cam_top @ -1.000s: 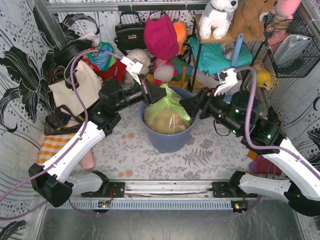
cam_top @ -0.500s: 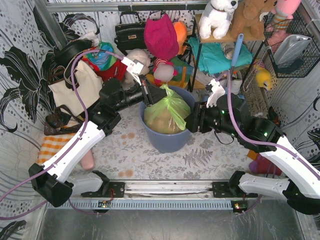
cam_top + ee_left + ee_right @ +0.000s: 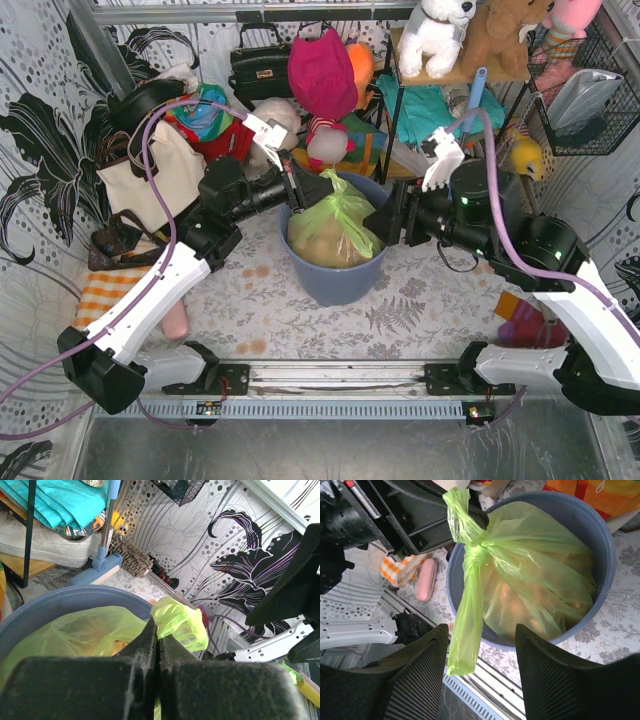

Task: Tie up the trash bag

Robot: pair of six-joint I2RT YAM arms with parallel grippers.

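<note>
A mock-up of a cluttered home storage corner, built inside a robot test cell. Household odds and ends crowd the back: a white plush dog (image 3: 437, 30) and brown teddy (image 3: 500, 30) on a shelf (image 3: 455, 76), a black handbag (image 3: 258, 65), a cream tote bag (image 3: 150, 180), folded teal cloth (image 3: 425, 110), a wire basket (image 3: 590, 90), a brush (image 3: 131, 560), and a blue-grey bin (image 3: 330, 285) holding the trash bag (image 3: 335, 225). Printed floral sheets (image 3: 40, 120) serve as walls, and the left arm (image 3: 150, 300) and right arm (image 3: 590, 320) are bolted to a metal rail (image 3: 340, 385) at the near edge.
</note>
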